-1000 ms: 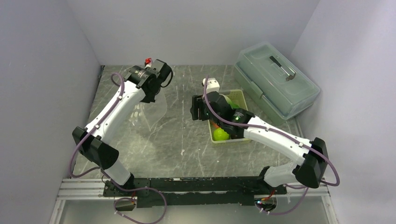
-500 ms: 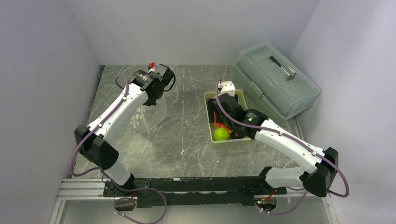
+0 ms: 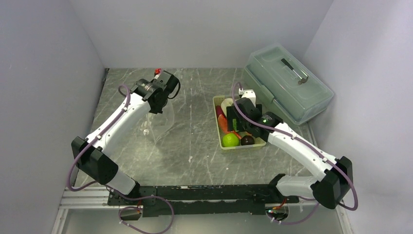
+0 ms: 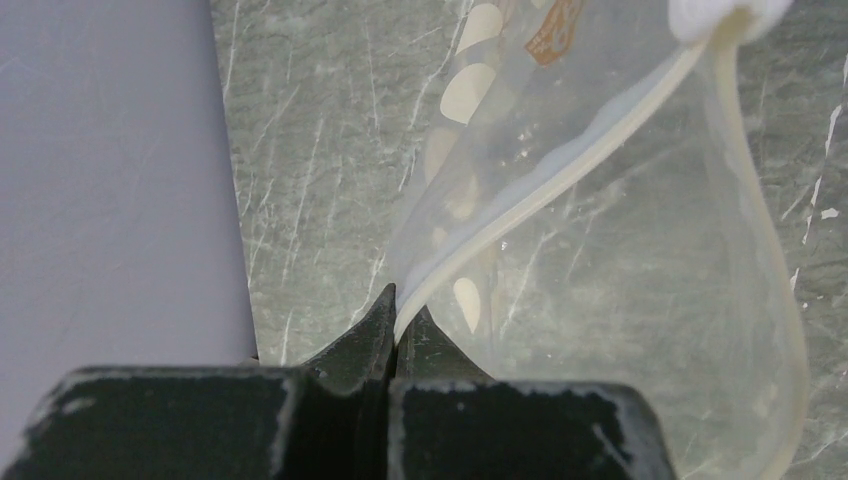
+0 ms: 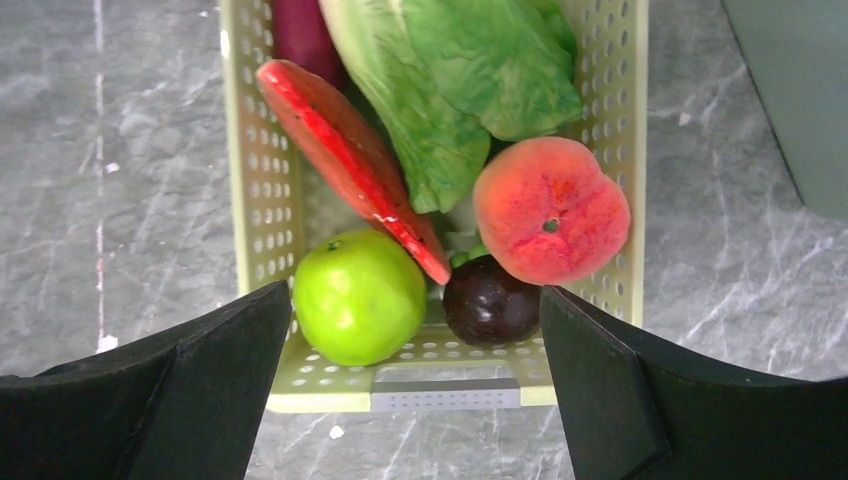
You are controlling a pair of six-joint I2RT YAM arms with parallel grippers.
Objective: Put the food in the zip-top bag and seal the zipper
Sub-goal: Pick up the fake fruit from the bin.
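The zip-top bag [image 4: 620, 300] is a clear pouch hanging open below my left gripper [image 4: 400, 312], which is shut on its whitish zipper [image 4: 560, 180]. From above, the bag [image 3: 163, 122] hangs at the back left under the left gripper [image 3: 158, 103]. The food lies in a pale green basket [image 5: 625, 120]: a green ball [image 5: 358, 295], a dark maroon ball [image 5: 490, 305], an orange-red ball [image 5: 550, 210], a long red piece [image 5: 345, 160] and lettuce [image 5: 450, 90]. My right gripper [image 5: 415, 292] hovers open above the basket's near end, holding nothing. A pale piece [image 3: 226, 103] shows at the basket's far end.
A large translucent lidded box [image 3: 287, 83] stands at the back right, close to the basket [image 3: 216, 127]. Grey walls close in on the left, back and right. Bare marble table [image 3: 195, 146] lies between bag and basket.
My right gripper has swung right from beside the basket to above it and has opened wide. My left gripper has kept its hold on the bag and barely shifted.
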